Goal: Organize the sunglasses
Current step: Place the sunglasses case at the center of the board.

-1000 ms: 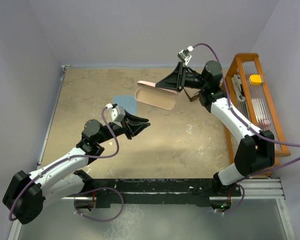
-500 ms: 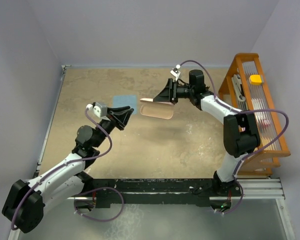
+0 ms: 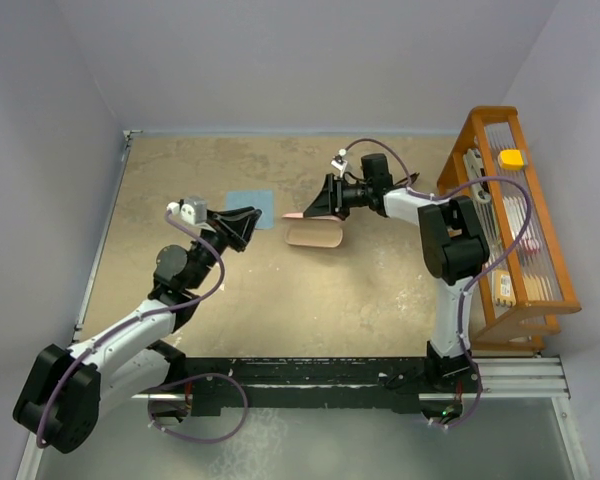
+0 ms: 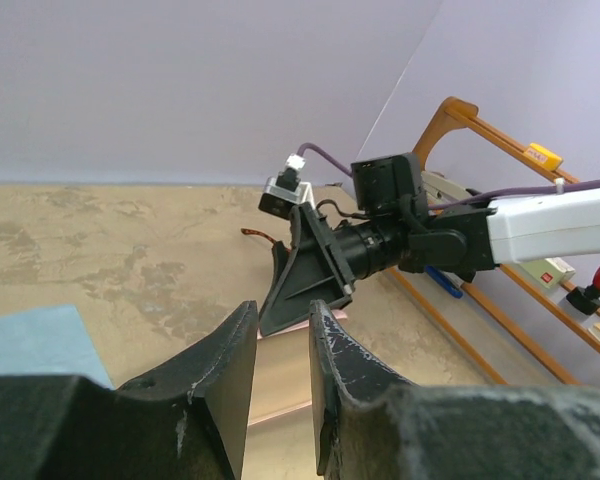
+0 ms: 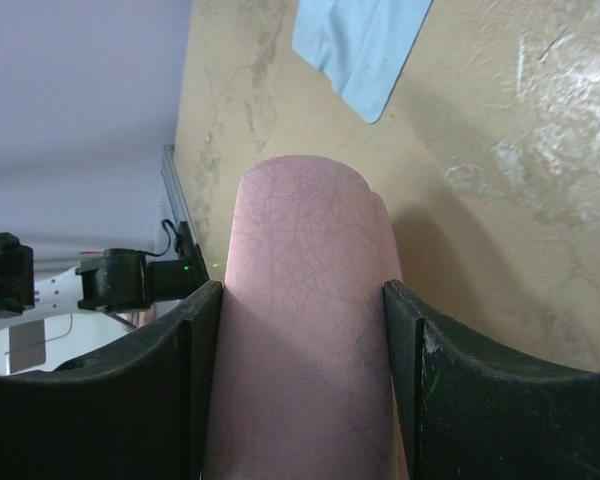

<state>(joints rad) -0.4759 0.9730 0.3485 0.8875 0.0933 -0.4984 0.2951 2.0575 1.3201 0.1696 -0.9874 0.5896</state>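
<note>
Table (image 3: 380,290): tan top, carries everything below.
Rack (image 3: 520,230): orange, at the right edge, well apart from the work.
Right gripper (image 3: 325,203): clamped across the pink case (image 3: 313,235), both fingers pressed on its long sides. The case's far end juts toward mid-table; I cannot tell whether the lid is open.
Left gripper (image 3: 248,222): jaws a narrow gap apart, nothing between them, aimed at the case.
Blue cloth (image 3: 248,208): flat on the table, just beside the left gripper.
Sunglasses (image 4: 260,235): only a thin brown arc shows, lying on the table just behind the right gripper; the rest is hidden.
Step (judged): lowering the case to set it down on the table.
Method: hold the case level and firm. Keep the right wrist off the glasses behind it.
</note>
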